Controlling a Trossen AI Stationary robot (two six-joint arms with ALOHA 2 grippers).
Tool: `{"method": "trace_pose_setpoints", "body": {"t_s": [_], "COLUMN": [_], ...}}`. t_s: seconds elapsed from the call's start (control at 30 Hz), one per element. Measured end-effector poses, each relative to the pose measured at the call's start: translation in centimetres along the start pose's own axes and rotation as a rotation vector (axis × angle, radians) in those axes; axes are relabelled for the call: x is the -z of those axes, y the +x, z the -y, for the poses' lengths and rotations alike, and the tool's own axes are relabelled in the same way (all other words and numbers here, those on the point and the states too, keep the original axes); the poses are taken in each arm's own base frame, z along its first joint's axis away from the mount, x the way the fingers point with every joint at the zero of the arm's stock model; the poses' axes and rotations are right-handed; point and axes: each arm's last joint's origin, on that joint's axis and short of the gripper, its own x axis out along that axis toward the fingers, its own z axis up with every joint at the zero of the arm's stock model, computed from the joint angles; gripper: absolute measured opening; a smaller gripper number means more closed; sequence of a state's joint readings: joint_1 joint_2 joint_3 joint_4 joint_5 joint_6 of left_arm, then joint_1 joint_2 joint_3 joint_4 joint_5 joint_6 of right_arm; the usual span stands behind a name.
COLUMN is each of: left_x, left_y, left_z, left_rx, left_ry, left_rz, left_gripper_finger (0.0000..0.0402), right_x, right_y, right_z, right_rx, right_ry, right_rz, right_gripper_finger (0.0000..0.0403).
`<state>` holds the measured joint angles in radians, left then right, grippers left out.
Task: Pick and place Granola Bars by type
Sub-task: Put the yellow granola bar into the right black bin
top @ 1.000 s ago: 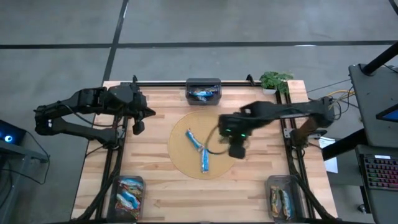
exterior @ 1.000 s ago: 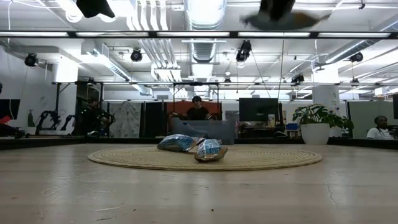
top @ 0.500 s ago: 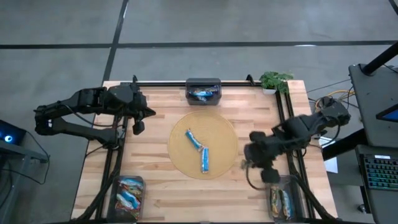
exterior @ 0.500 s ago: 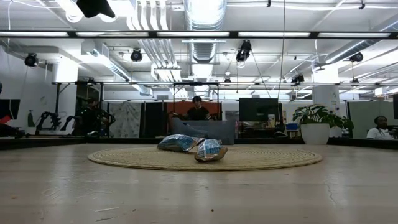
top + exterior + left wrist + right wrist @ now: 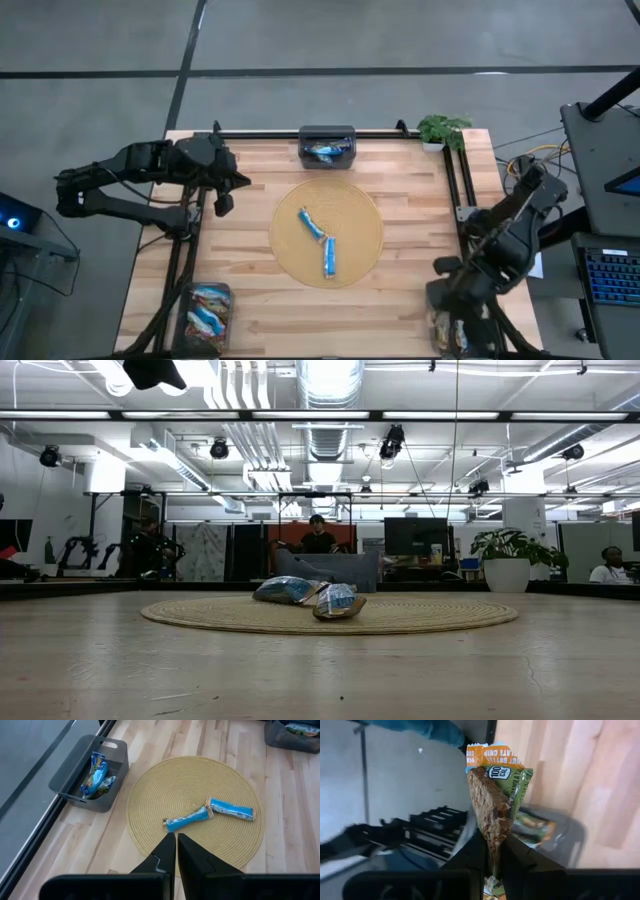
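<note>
Right gripper [image 5: 489, 851] pinches an orange-brown bar [image 5: 495, 795] above the near right bin [image 5: 456, 322], which already holds similar bars; likely about to drop. Near left bin [image 5: 205, 310] has several bars. 2 blue bars [image 5: 321, 240] remain on the round mat [image 5: 365, 215]. Far bin [image 5: 327, 146] holds blue ones. Left gripper [image 5: 176, 851], fingers pressed together, empty, waits at the left edge.
</note>
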<state>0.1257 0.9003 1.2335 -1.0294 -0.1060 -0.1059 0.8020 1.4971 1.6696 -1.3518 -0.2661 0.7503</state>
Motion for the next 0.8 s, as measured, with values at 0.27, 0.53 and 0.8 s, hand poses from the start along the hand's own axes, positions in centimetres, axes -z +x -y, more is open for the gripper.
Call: {"method": "trace_pose_setpoints", "body": {"t_s": [0.27, 0.53, 0.8], "left_x": [-0.1, -0.2, -0.4], "left_y": [0.1, 0.3, 0.4], "left_z": [0.0, 0.1, 0.1], "left_rx": [0.0, 0.001, 0.002], "left_ry": [0.0, -0.001, -0.015], "left_rz": [-0.001, 0.007, 0.013], "left_gripper_finger": [0.0, 0.0, 0.0], "right_x": [1.7, 4.1, 5.0], "right_y": [2.9, 6.7, 8.7], "right_z": [-2.0, -3.3, -2.6], "right_rx": [0.011, 0.106, 0.182], "right_ry": [0.016, -0.254, -0.381], "right_rz": [-0.065, -0.225, -0.336], "right_gripper_finger": [0.0029, 0.0029, 0.0029]}}
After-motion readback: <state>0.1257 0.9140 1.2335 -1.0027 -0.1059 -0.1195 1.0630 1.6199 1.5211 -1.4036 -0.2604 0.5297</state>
